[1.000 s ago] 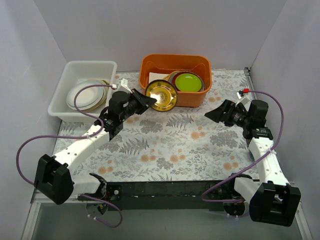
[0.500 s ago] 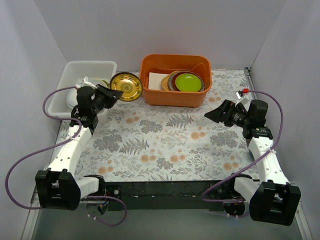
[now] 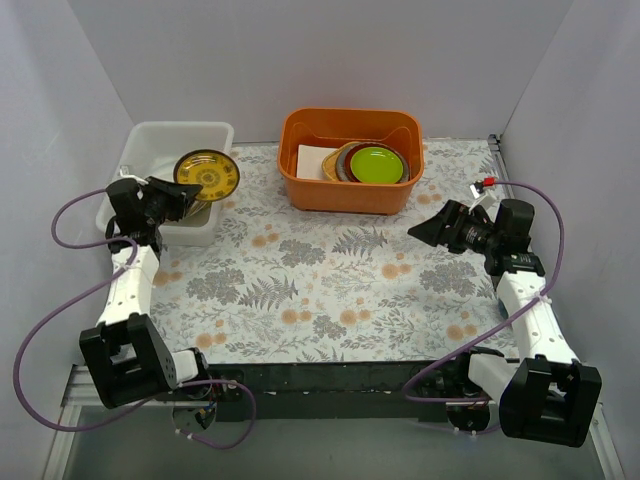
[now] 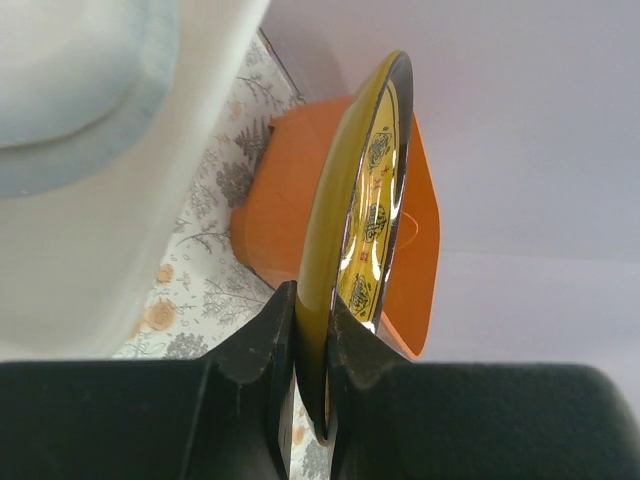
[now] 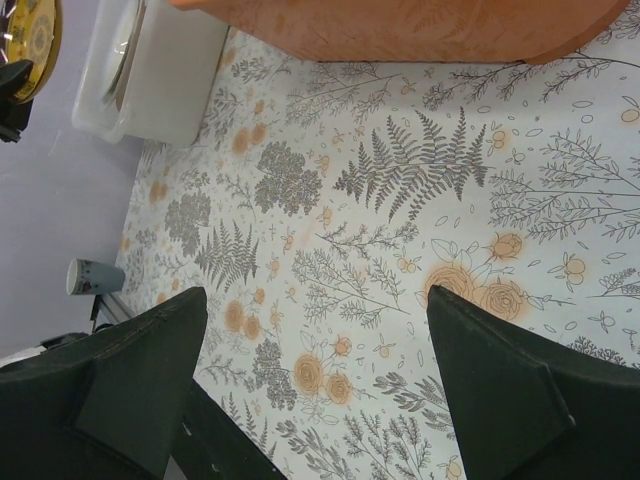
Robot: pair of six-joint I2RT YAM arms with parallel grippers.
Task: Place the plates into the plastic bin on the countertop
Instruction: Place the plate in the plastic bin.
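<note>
Fern-print tabletop carrying bin, upper left. Left pincer clamping gold plate on edge over bin; best tilting flat, lowering inside before releasing. Right pincer hovering apart, right.

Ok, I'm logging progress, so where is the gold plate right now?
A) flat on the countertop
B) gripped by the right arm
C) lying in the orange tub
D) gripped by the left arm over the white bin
D: the left fingers pinch the gold plate by its rim above the white bin; the right fingers hold nothing.
</note>
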